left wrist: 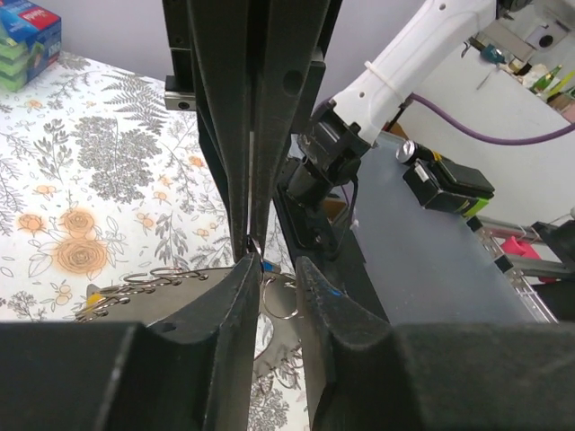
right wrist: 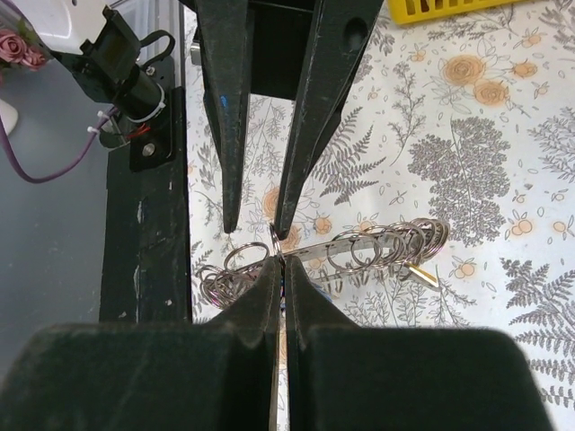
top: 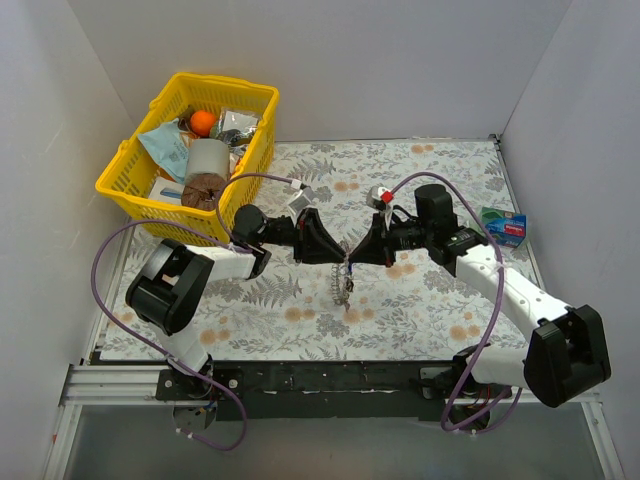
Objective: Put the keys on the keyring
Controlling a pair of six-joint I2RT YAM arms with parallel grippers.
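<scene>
- Two arms meet tip to tip over the middle of the tabletop [top: 440,305], which is covered w/ a floral-print cloth.
- Right gripper [right wrist: 280,272]: fingers pressed fully together, pinching the keyring [right wrist: 346,249] at its wire; no gap shows betw. the pads in the right wrist view.
- Left gripper [right wrist: 256,224]: fingers parted a little, a narrow gap betw. the tips. One fingertip sits just beside the ring wire where the right gripper pinches it; cannot tell if it touches. The left has no hold on anything.
- Keyring: held clear of the cloth and trailing from the pinch toward the near edge in the top view. It reads as a silvery run of many small loops.
- The keys [right wrist: 419,275]: at least one small key dangles at the far end of the loop run. A speck of blue shows at the pinch point in the left wrist view; others too small to make out.
- Far left corner: yellow basket [top: 122,186] packed w/ assorted items, incl. an orange ball [top: 202,122].
- Right edge: small blue-green box [top: 503,227], well apart from the grippers.
</scene>
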